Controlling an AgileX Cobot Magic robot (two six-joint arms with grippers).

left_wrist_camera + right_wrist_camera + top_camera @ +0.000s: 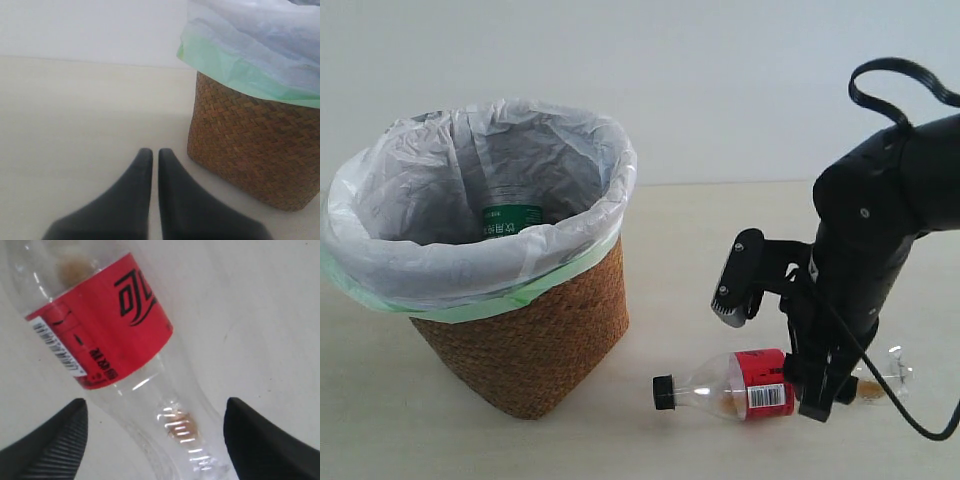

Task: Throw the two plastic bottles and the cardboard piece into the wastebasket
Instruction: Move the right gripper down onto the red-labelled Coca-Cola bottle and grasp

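Pale tabletop; wrist view shows right pincer spread astride bottle.

The basket stands on the bench, on the left of the exterior view. Inside it sits the short bottle, below the rim. The long bottle lies on its side on the bench to the right of the basket and apart from it, cap toward the basket. The right hand is down over this bottle, behind its label, with one finger on each side. The left hand is over the bench near the basket's wall, its fingers together.
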